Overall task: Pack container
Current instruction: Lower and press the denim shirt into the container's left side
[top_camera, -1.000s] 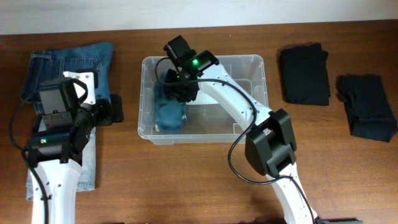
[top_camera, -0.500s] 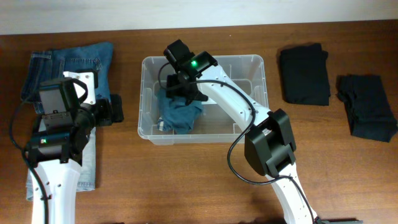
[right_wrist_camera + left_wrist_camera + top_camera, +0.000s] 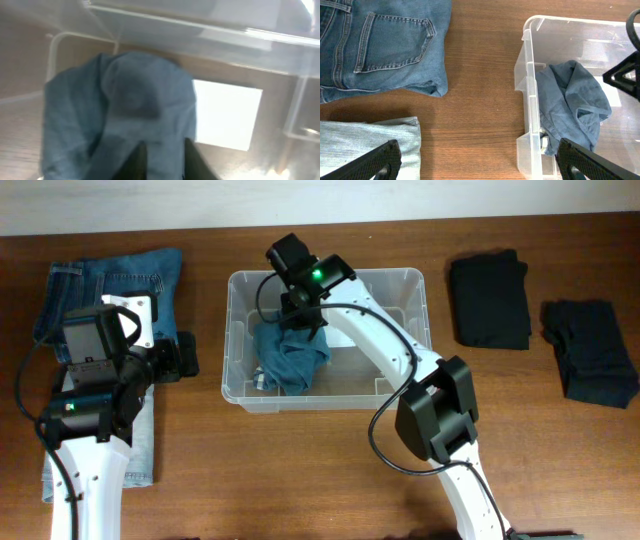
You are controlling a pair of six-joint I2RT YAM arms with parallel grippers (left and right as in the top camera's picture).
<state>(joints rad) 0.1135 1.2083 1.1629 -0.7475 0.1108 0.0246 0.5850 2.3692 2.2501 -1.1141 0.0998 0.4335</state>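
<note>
My left gripper [image 3: 480, 162] hangs wide open just beside the clear container [image 3: 320, 402] at mid-table, while my right gripper [image 3: 162, 160] shows fingers drawn close over the blue cloth [image 3: 290, 360] inside it, though I cannot tell whether they pinch it.

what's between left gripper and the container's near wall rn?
Nothing but bare table. The overhead view shows only a strip of wood between the left gripper and the container.
</note>
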